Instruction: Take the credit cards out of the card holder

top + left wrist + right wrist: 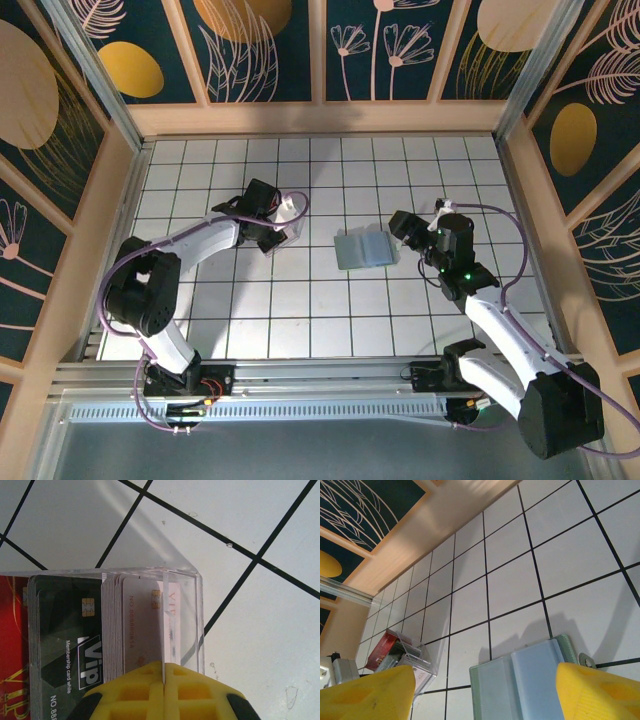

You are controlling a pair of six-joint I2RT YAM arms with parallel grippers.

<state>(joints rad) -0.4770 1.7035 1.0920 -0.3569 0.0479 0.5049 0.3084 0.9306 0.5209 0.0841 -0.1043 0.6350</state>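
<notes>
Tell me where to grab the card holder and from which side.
Pinch the holder by the outer edge of its right panel, coming in low from the right with the open right claw, which sits just beside that edge. The holder lies opened flat on the table, so a thin edge is probably the only thing the claw can bite.
</notes>
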